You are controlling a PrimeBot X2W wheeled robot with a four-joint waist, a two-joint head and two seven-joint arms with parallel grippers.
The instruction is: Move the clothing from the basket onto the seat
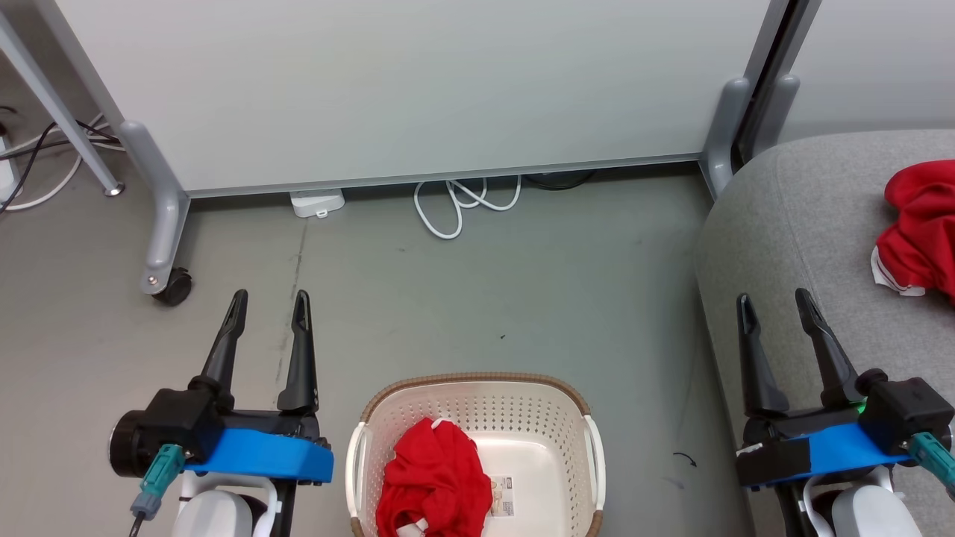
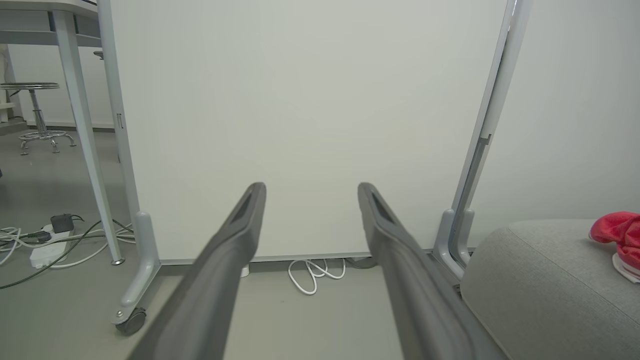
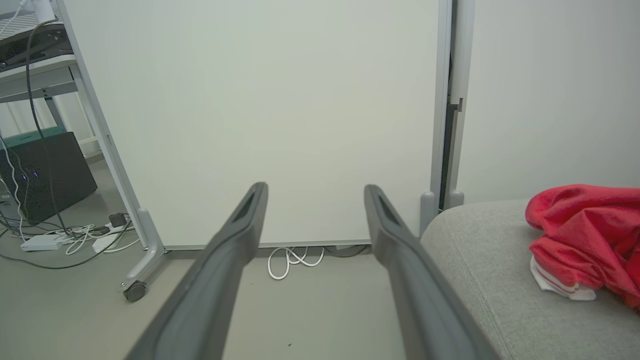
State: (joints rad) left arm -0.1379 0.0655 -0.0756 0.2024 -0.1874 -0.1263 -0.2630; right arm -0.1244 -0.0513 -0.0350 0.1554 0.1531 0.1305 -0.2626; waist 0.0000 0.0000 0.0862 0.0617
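clothing, head view: one red garment (image 1: 436, 477) lies bunched in the basket (image 1: 522, 418) at 6 o'clock, toward the basket's own 9 o'clock side, with the bottom label bare beside it. a second red garment (image 1: 921, 224) lies on the seat (image 1: 791, 246) at 3 o'clock, so the task reads as about half done. the left gripper (image 1: 270, 298) at 8 o'clock and the right gripper (image 1: 772, 298) at 4 o'clock flank the basket. each has its fingers spread wide, empty, pointing to 12 o'clock. this is probably a ready pose that leaves the basket mouth unobstructed.

left wrist view: the left gripper (image 2: 310, 187) is spread wide with nothing between the fingers, aimed at the white partition panel (image 2: 300, 125). a coiled white cable (image 2: 315, 272) lies at the panel's foot. the seat (image 2: 540, 280) sits at 4 o'clock, the second red garment (image 2: 620, 232) at 3 o'clock on it.

right wrist view: the right gripper (image 3: 315, 187) is likewise wide and empty, facing the same panel. the seat (image 3: 480, 250) lies at 4 o'clock and carries the second red garment (image 3: 585, 230) at 3 o'clock, its white trim showing beneath the folds.
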